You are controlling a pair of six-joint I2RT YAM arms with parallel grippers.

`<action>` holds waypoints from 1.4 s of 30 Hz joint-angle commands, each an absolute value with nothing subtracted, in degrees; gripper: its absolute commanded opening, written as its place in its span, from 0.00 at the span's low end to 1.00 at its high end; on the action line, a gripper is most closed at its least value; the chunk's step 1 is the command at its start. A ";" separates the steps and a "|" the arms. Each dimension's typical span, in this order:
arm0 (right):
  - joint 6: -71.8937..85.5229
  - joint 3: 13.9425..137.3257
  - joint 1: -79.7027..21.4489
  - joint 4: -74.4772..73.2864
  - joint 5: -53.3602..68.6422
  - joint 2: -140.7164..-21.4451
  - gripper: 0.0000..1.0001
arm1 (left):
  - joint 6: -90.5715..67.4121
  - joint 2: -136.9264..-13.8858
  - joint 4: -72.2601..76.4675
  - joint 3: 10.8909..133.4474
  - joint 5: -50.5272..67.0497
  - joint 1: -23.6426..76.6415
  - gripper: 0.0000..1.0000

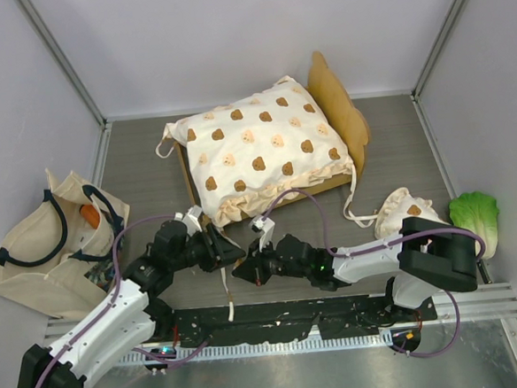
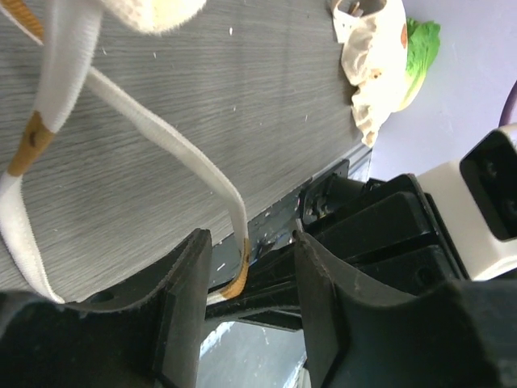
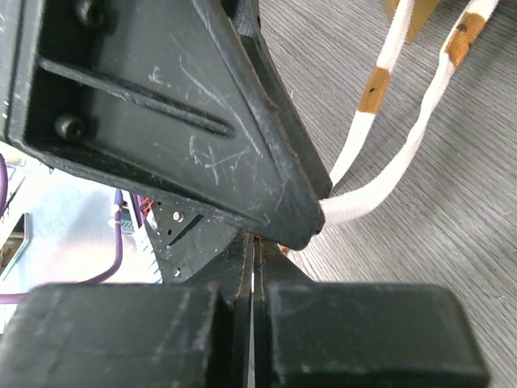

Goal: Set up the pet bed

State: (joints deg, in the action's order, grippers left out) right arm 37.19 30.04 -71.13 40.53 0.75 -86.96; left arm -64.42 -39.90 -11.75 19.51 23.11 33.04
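Bed (image 1: 333, 93): stands at the back-centre of the table (image 1: 142, 180), headboard to the right, well apart from both arm bases.
Cushion (image 1: 260, 154): lies on the bed and bulges over its near-left corner. It looks laid on, not yet tied down.
Tie (image 2: 161, 139): a white strap with a brown tip runs from that corner toward the arms and passes through the left jaws' gap.
Left gripper (image 2: 249, 259): jaws apart, tie loose between them, nothing pinched.
Right gripper (image 3: 254, 255): jaws pressed together just beside a left finger. A brown scrap shows at the jaw line, but I cannot tell whether the tie is caught there.
Risk, slip: the tie is thin and limp, so if the left jaws close off-line it likely slides out and drops to the table.
Risk, drag: a hard pull on the tie probably hauls the cushion off the bed, or skids the light bed itself.
Risk, clash: the two grippers are crowded nose to nose — closing or turning either one may pinch the other's finger instead of the tie.
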 commanded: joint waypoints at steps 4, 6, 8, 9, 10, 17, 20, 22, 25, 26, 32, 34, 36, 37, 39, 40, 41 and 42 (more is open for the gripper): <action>37.71 29.44 -70.75 44.03 0.70 -84.02 0.01 | -62.84 -42.10 -7.82 18.81 29.27 33.31 0.44; 37.71 29.53 -70.75 44.12 0.88 -84.11 0.01 | -62.58 -42.71 -7.82 18.90 29.27 33.31 0.42; 37.70 29.53 -70.75 44.12 0.88 -84.02 0.01 | -62.49 -43.15 -7.65 18.98 29.36 33.31 0.33; 37.71 29.44 -70.84 44.12 0.79 -84.02 0.01 | -62.40 -43.42 -7.65 18.98 29.27 33.31 0.31; 37.71 29.44 -70.75 44.12 0.70 -83.94 0.01 | -62.49 -43.42 -7.65 18.98 29.35 33.31 0.28; 37.79 29.18 -70.75 43.86 0.35 -83.50 0.01 | -62.75 -42.63 -8.08 18.28 28.92 33.40 0.00; 37.88 29.53 -70.66 42.02 0.26 -82.97 0.02 | -63.10 -41.22 -11.32 18.37 25.33 33.40 0.00; 37.44 29.97 -70.75 38.25 -2.45 -82.18 0.06 | -62.84 -39.91 -13.96 19.15 22.78 33.40 0.00; 37.70 30.06 -70.75 33.84 -4.30 -79.38 0.31 | -62.67 -38.76 -18.80 20.38 17.42 33.31 0.00; 38.40 29.62 -70.75 33.05 -6.39 -78.06 0.37 | -62.58 -38.24 -20.81 20.56 14.71 33.31 0.00; 39.45 35.30 -67.78 21.74 -13.44 -74.61 0.44 | -63.54 -39.02 -22.94 20.39 11.78 33.31 0.00; 39.99 37.87 -66.01 18.63 -11.17 -76.37 0.44 | -63.72 -39.46 -23.64 20.39 10.64 33.31 0.00; 41.04 40.07 -64.43 20.82 -10.03 -79.35 0.44 | -63.63 -39.38 -25.22 20.65 9.67 33.31 0.00; 40.52 40.77 -63.90 22.14 -8.89 -80.58 0.44 | -63.63 -39.38 -25.57 20.74 8.80 33.31 0.00; 40.34 44.11 -63.28 22.06 -8.61 -85.14 0.44 | -63.63 -39.55 -25.84 20.83 8.26 33.31 0.00; 39.99 45.43 -62.93 22.06 -7.74 -87.17 0.45 | -63.55 -39.72 -25.84 20.92 7.91 33.31 0.00; 39.90 47.18 -62.76 22.58 -6.95 -88.67 0.45 | -63.54 -40.07 -25.75 21.09 8.00 33.31 0.00; 40.08 47.72 -62.41 22.85 -6.68 -91.38 0.46 | -63.37 -40.60 -25.84 21.35 8.17 33.31 0.00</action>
